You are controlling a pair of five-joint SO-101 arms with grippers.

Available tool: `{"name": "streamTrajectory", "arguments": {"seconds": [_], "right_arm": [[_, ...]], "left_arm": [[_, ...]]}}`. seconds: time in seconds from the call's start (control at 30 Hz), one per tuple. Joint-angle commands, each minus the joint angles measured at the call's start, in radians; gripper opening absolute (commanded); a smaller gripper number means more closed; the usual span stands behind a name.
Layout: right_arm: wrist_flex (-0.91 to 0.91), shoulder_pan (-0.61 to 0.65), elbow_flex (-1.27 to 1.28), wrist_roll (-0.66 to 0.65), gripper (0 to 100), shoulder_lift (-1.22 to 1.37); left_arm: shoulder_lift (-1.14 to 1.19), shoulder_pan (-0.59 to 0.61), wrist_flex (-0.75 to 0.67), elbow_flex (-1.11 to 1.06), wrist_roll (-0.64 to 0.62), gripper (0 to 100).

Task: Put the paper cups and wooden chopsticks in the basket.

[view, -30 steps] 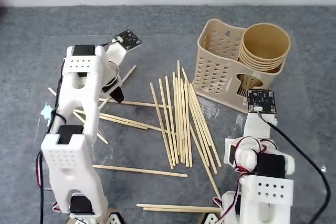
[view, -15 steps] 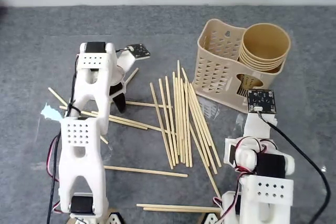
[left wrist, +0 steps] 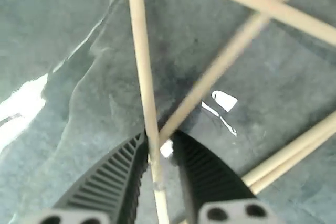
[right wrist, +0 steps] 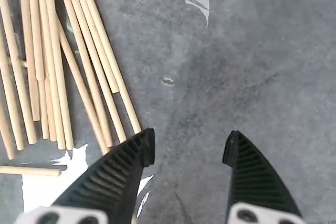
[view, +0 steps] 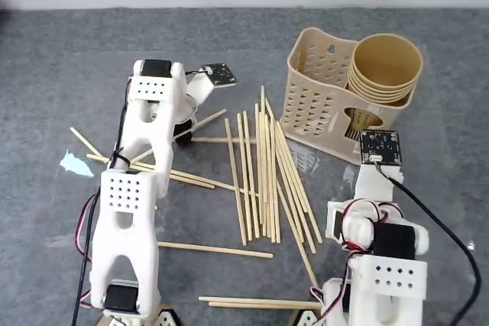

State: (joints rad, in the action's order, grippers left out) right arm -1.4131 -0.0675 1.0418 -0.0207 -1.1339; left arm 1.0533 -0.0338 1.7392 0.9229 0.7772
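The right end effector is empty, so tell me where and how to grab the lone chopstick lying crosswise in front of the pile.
Grip the lone chopstick near its middle, bringing the open right end effector straight down from above, straddling its thin width. It lies flat and nothing touches it there, while its right end sits close to the pile.

Left end effector [left wrist: 157,149] pinched, right end effector [right wrist: 191,140] spread.

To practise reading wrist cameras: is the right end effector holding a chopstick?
No, the right end effector stands open over bare table, with the chopsticks lying beside it.
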Motion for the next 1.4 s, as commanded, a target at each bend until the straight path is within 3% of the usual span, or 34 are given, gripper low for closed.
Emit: {"name": "streamTrajectory", "arguments": {"seconds": [0.0, 0.63, 0.77, 1.1, 1.37], "right_arm": [[-0.004, -0.013, -0.003, 0.006, 22.6, -0.01], [-0.004, -0.013, -0.003, 0.006, 22.6, -0.01], [-0.004, -0.013, -0.003, 0.006, 22.6, -0.01], [-0.004, -0.013, -0.003, 0.006, 22.6, -0.01], [-0.004, -0.013, -0.003, 0.006, 22.6, -0.01]], "left_arm": [[0.005, 0.002, 0.015, 0.035, 0.006, 1], [-0.195, 0.192, 0.017, 0.022, 0.0, 1], [-0.25, 0.198, 0.017, 0.018, -0.057, 1], [-0.609, 0.109, 0.012, -0.32, -0.071, 1], [-0.979, -0.02, -0.068, -0.478, -0.255, 1]]}}
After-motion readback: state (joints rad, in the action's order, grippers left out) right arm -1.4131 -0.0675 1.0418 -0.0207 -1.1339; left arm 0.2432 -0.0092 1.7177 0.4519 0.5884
